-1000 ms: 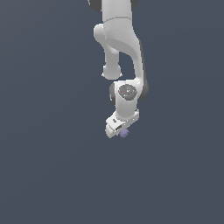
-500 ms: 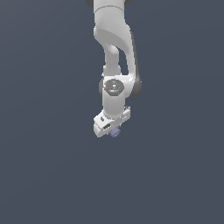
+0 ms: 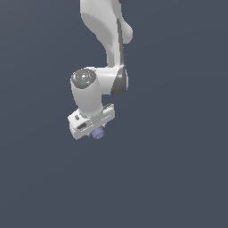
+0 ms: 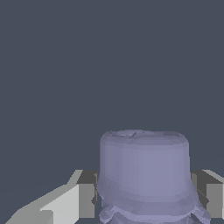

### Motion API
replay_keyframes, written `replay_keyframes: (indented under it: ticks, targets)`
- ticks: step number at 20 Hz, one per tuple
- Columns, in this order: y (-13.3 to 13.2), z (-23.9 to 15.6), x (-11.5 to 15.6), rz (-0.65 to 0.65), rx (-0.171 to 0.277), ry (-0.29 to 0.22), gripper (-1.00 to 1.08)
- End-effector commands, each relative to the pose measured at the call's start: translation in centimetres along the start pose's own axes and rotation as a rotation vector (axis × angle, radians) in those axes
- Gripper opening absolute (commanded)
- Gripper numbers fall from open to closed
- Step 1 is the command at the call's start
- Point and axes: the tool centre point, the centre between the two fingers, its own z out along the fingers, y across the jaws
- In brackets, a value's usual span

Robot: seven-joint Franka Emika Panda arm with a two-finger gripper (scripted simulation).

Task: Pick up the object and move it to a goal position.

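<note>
End effector (image 3: 94, 132) clenched on the object (image 3: 98, 132), fingers (image 4: 70, 203) at both its sides. Object looks rigid, light, maybe slippery; the mid-body hold seems right.

Object (image 3: 98, 132) between end effector (image 3: 95, 132) fingers (image 4: 72, 203)

Plain dark slate-grey backdrop (image 3: 178, 178)

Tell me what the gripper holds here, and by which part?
The gripper holds the pale purple object, its fingers pressing the lower sides.
</note>
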Motion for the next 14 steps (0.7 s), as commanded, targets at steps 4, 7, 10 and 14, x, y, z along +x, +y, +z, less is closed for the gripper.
replay_keyframes:
  ticks: [4, 7, 10, 14]
  targets:
    - [3.1, -2.0, -1.0, -0.002, 0.001, 0.000, -1.00]
    - [3.9, -2.5, -1.2, -0.002, 0.001, -0.001, -1.00]
    - [4.2, -2.7, -1.2, -0.002, 0.001, -0.001, -1.00]
    - [4.1, -2.6, -1.1, -0.002, 0.001, -0.001, -1.00]
